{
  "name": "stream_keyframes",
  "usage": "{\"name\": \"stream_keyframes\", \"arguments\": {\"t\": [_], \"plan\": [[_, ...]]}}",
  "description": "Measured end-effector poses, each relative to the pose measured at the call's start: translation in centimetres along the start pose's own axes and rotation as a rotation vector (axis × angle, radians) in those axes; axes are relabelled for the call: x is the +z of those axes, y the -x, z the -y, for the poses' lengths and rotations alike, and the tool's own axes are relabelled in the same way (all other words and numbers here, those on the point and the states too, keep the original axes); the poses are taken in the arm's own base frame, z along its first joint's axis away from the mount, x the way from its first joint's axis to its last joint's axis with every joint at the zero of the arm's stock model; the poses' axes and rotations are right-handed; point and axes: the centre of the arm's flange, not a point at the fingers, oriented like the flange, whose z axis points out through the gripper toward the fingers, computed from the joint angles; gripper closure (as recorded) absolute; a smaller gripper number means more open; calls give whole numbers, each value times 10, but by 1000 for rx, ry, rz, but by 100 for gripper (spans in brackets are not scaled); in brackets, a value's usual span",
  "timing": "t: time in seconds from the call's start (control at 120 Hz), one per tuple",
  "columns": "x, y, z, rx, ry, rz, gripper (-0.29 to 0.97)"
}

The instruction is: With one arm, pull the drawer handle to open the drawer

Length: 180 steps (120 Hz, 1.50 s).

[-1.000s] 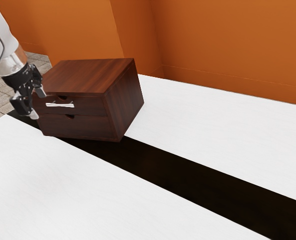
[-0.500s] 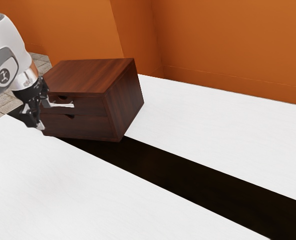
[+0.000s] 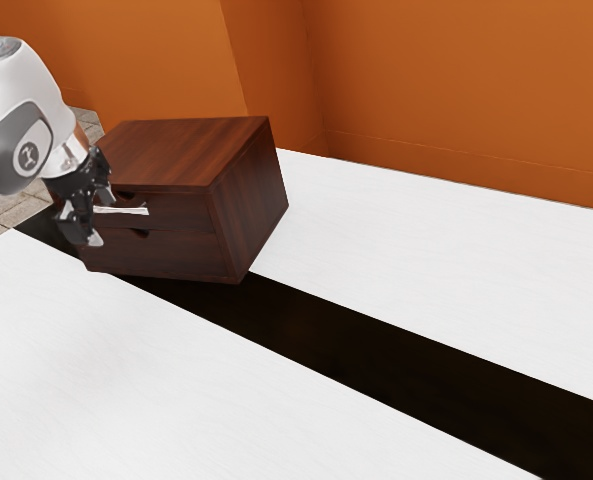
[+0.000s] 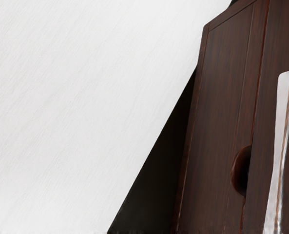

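Noted a dark wooden two-drawer cabinet (image 3: 191, 150) standing at the exterior view's left on the white table (image 3: 426, 250), with the gripper (image 3: 84, 218) right at the left end of the silver handle (image 3: 126, 211) of the upper drawer (image 3: 171, 212); cannot tell whether clenched on the bar or released. Found that drawer's front flush with the lower drawer (image 3: 156, 255) beneath, no gap showing, so judged shut. Reckoned the approach as good as done; left to do: securing the handle, then the whole pull outward.
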Motion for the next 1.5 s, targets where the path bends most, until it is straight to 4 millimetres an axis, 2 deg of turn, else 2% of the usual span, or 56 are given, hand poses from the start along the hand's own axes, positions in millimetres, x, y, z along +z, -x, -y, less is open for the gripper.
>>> {"name": "stream_keyframes", "arguments": {"t": [0.233,0.333,0.408,0.567,0.633,0.75,0.85,0.933,1.008,1.183,1.342,1.5], "plan": [[13,29,-7,68,4,22,11],[20,35,-11,84,12,29,11],[22,27,-15,73,20,28,11],[22,-16,-21,12,35,1,11],[18,-25,-25,-1,47,-12,11],[20,-19,-26,9,49,-10,11],[12,-6,-25,29,65,8,11],[22,0,-21,42,50,18,11],[31,-3,-21,40,40,23,11],[36,-18,-22,22,42,20,11],[37,-14,-23,33,46,23,11],[49,-11,-26,43,43,25,11]]}}
